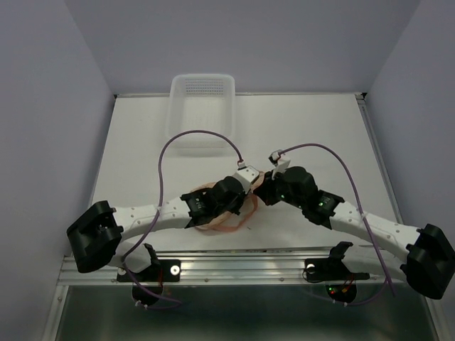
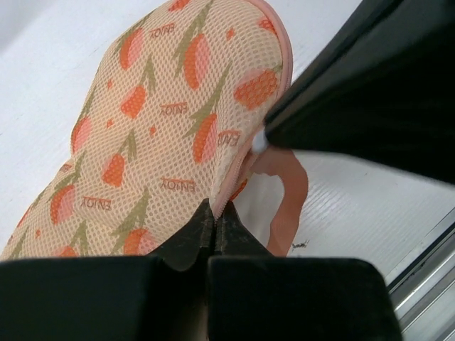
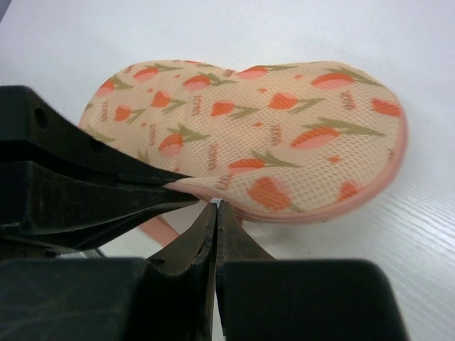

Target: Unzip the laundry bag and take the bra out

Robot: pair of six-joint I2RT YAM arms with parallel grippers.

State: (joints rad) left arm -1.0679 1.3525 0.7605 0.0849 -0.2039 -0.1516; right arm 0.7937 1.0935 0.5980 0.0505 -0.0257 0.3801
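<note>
The laundry bag (image 2: 156,121), cream mesh with orange tulip prints and pink zipper trim, is held up over the white table by both grippers; it also shows in the right wrist view (image 3: 284,135) and partly in the top view (image 1: 222,226). My left gripper (image 2: 215,212) is shut on the bag's pink zipper edge. My right gripper (image 3: 217,207) is shut on a small white zipper pull at that same edge, close beside the left fingers (image 3: 106,192). A plain peach-orange strap (image 2: 293,206) hangs out under the edge. The rest of the bra is hidden.
A white perforated plastic basket (image 1: 202,106) stands at the far edge of the table (image 1: 320,135), behind the arms. Purple cables loop above both wrists. A metal rail runs along the near edge.
</note>
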